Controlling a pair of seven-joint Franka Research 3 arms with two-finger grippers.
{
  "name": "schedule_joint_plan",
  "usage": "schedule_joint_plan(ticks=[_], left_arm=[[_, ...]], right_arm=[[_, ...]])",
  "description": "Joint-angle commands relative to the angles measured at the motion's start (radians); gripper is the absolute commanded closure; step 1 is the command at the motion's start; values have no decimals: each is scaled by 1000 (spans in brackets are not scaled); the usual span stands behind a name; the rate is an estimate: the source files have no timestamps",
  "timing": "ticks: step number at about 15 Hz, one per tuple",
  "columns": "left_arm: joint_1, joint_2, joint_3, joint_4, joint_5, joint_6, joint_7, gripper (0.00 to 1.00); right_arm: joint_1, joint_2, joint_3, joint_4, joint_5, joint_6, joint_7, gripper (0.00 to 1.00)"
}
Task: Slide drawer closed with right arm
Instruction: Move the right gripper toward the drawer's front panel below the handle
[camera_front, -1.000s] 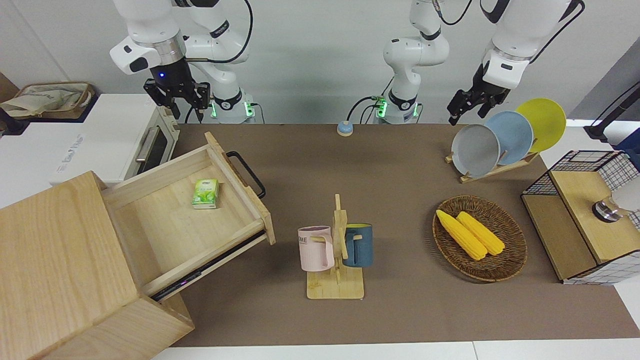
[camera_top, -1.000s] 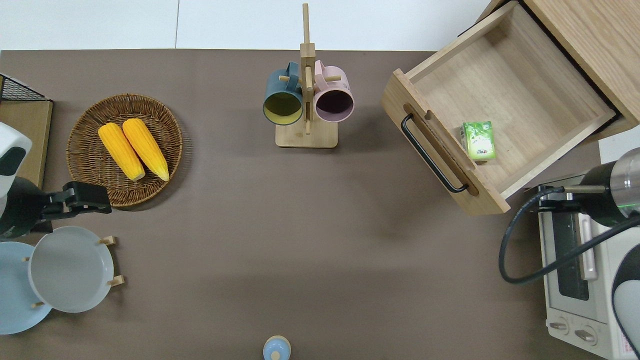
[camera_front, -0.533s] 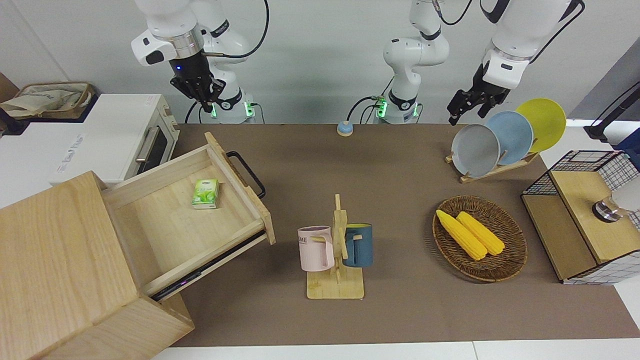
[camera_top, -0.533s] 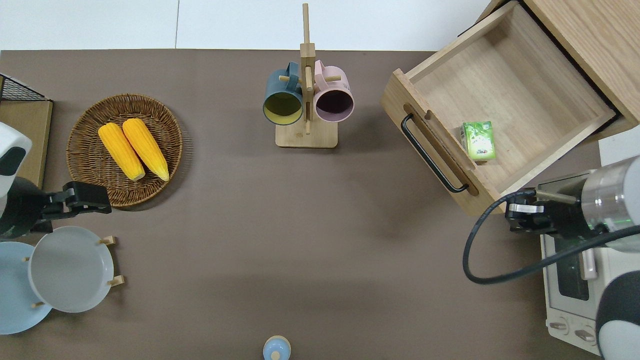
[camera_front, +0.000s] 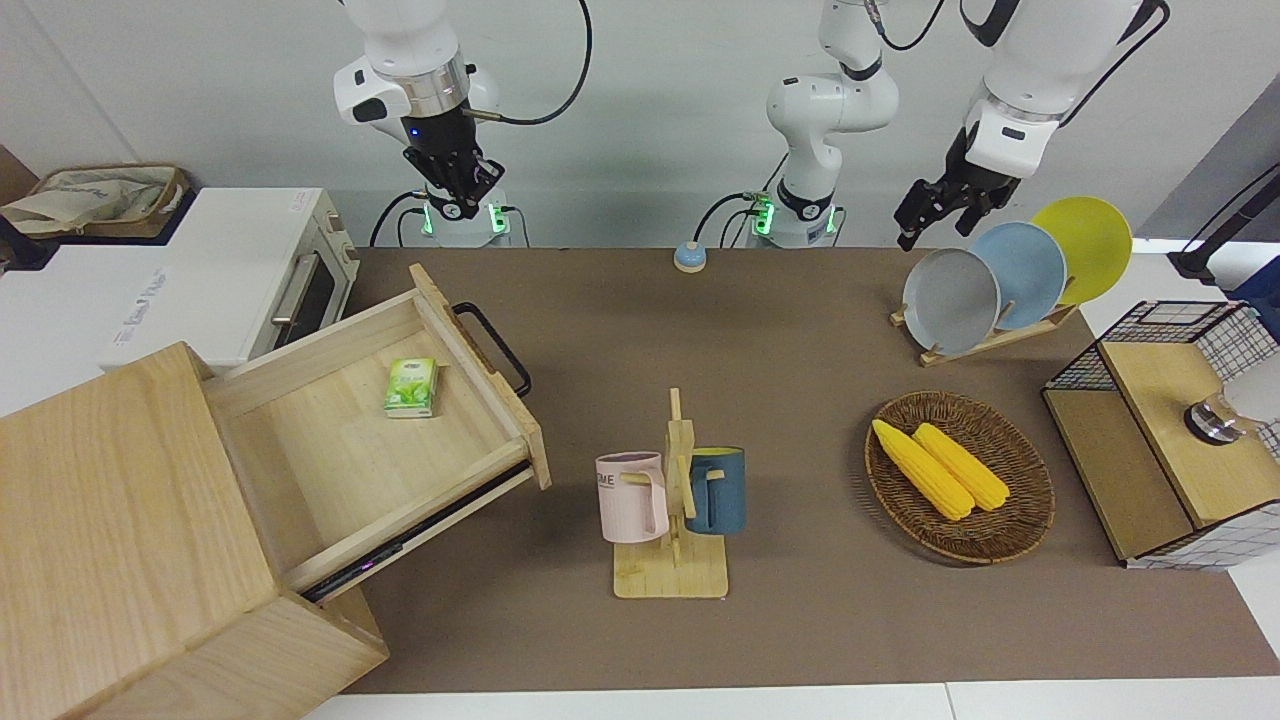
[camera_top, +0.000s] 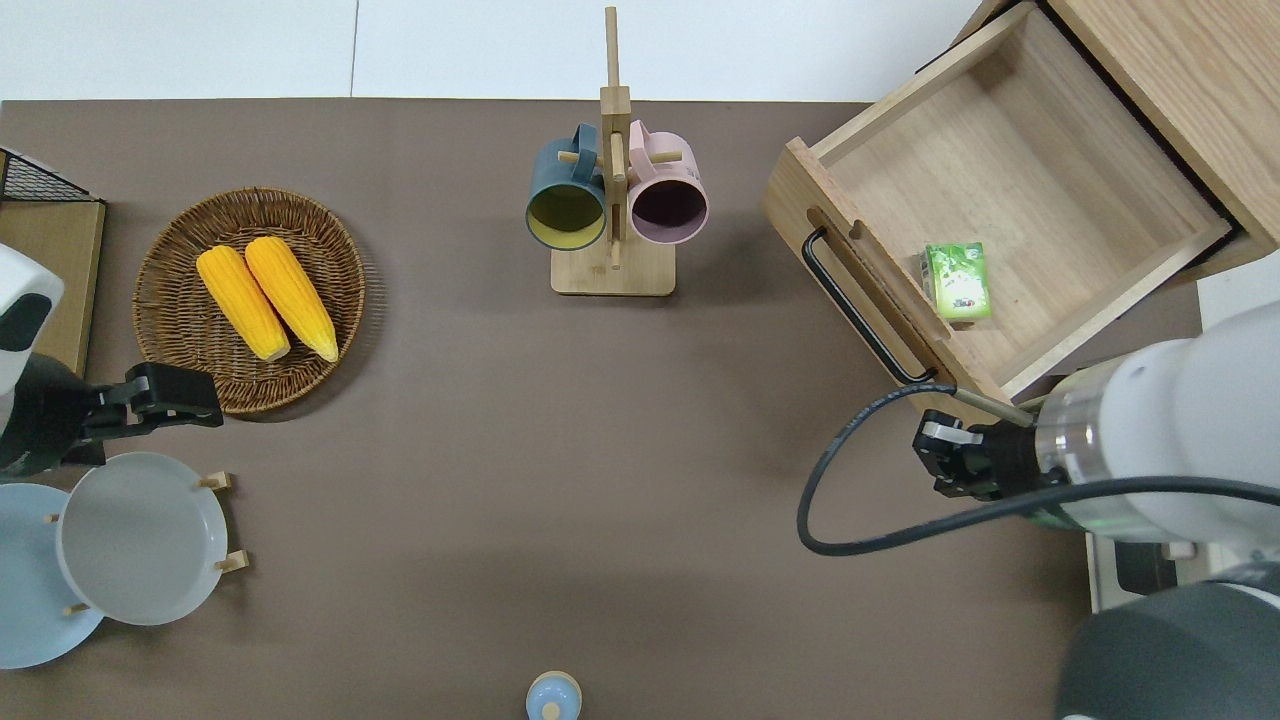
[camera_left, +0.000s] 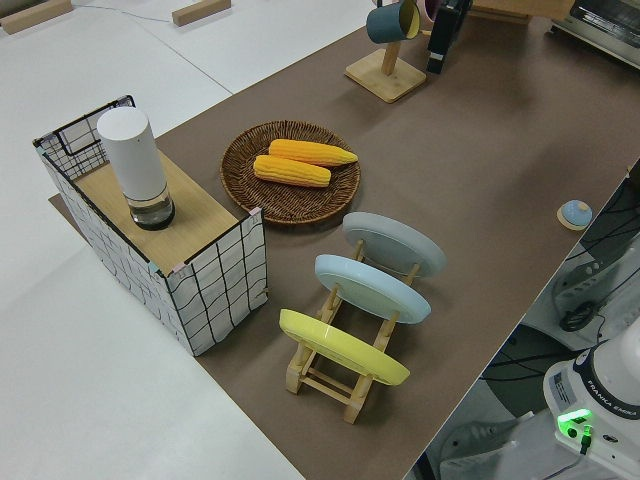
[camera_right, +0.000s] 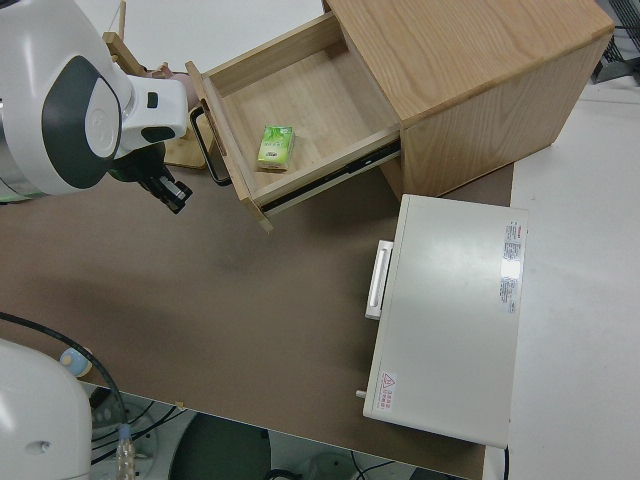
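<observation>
a: where is the right gripper (camera_top: 930, 458) hanging just now?

b: it is hovering up in the air over bare brown table (camera_top: 600, 450), and the overhead view is showing it just off one corner of the drawer (camera_top: 1000, 150) front, the corner at the toaster oven (camera_right: 450, 300) end. it is not touching the wood

a: and how are its fingers sitting?

b: they are looking drawn together to a narrow tip in the front and right side views, with nothing between them. the wrist is pointing them down and away from the oven

a: where is the drawer lying from the gripper?

b: it is standing pulled well out of the light-wood cabinet (camera_front: 110, 480), angled across the table, with its front panel facing the open middle. the black bar handle (camera_top: 860, 310) is running along that front, starting close to the gripper and stretching away from it toward the mug rack (camera_top: 612, 270). gripper and handle are staying apart

a: is anything lying inside?

b: a small green packet (camera_top: 957, 281) is lying flat on the drawer floor, tucked against the inside of the front panel, so the panel is standing between it and the gripper

a: and the oven?

b: it is sitting under the right arm's white forearm in the overhead view, with its door shut

a: what is the left arm doing?

b: it is sitting parked
</observation>
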Motion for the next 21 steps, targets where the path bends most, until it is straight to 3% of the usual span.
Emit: schedule_joint_plan(ticks=[1,5,9,16,19,21], left_arm=[[-1,-8,4,4,-1,-17,9,7],[-1,-8,4,4,-1,-17,9,7],[-1,-8,4,4,-1,-16,9,7],[-1,-8,4,4,-1,-16,9,7],[-1,-8,4,4,-1,-17,9,7],[-1,-8,4,4,-1,-16,9,7]], right_arm=[[43,-18,-11,-77,49,78,116,1000],[104,-9,-14,-212,66,277,303,1000],[124,31,-16,-240,61,388,413,1000],[141,115,-40,-231,23,499,490,1000],[158,172,-49,-198,1,499,495,1000],[181,221,-89,-148,-9,499,506,1000]])
